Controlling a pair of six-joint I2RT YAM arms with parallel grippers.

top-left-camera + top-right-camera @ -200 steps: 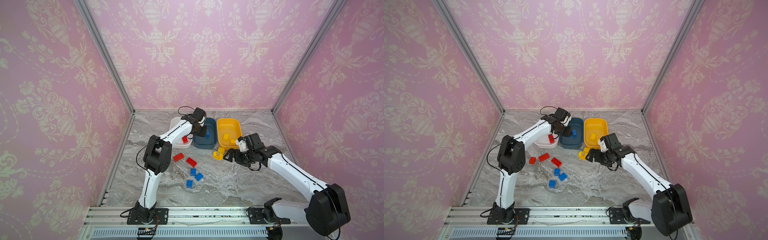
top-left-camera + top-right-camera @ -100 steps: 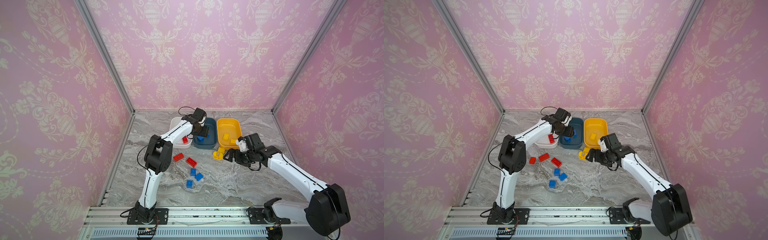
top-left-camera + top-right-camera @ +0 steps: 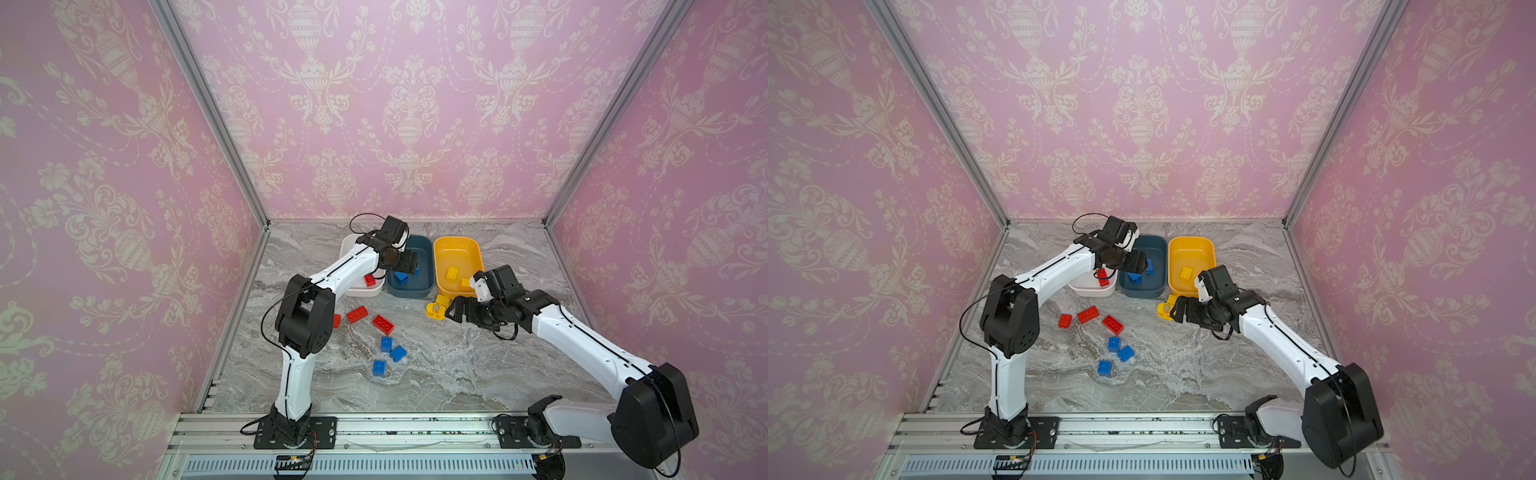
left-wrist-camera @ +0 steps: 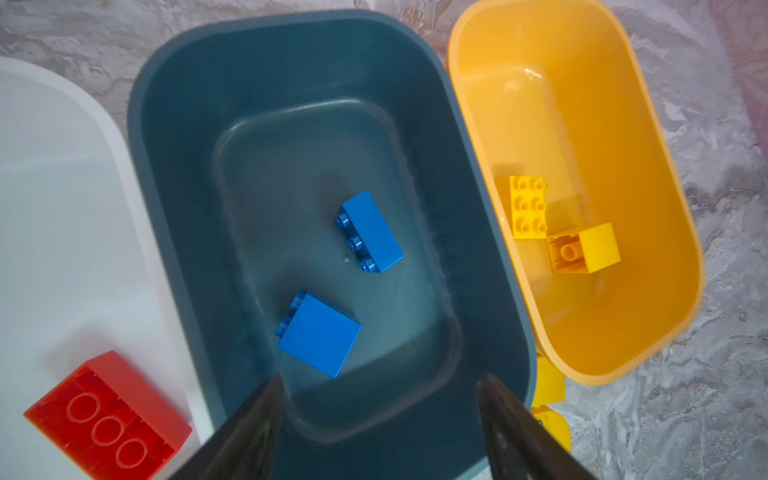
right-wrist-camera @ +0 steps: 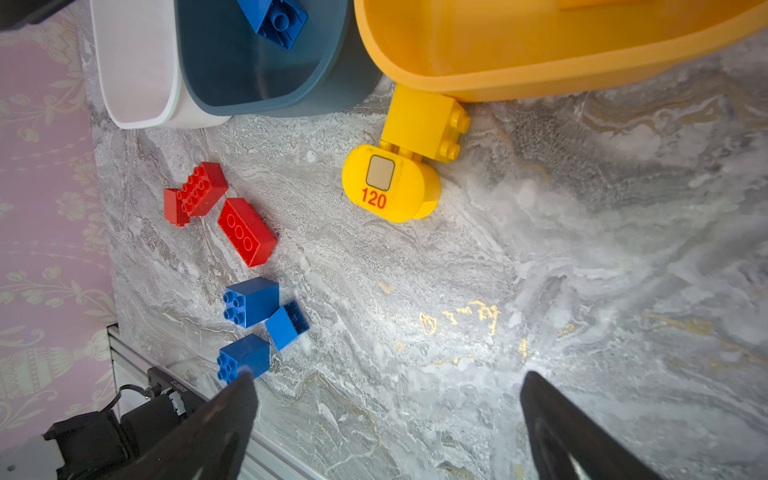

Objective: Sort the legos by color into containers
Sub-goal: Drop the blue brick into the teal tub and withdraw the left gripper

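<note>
Left gripper (image 4: 380,378): jaws spread, nothing between them, over the teal tub (image 4: 174,124). Two blue bricks (image 4: 318,332) lie in the tub just ahead of its fingertips. The white tub (image 4: 62,187) beside it holds a red brick (image 4: 108,415).

Right gripper (image 5: 387,376): spread wide, empty, above the marble table (image 5: 582,249). The rounded yellow piece (image 5: 390,189) marked 120 lies ahead of it, touching a yellow brick (image 5: 419,120) that sits against the yellow tub (image 5: 540,54). Loose red bricks (image 5: 245,230) and loose blue bricks (image 5: 249,305) lie off to its side.

Your left gripper (image 4: 380,380) stands spread over the teal tub (image 4: 174,166); a square blue brick (image 4: 318,334) lies just beyond its fingers (image 4: 253,419), a long blue brick (image 4: 372,230) farther out.
</note>
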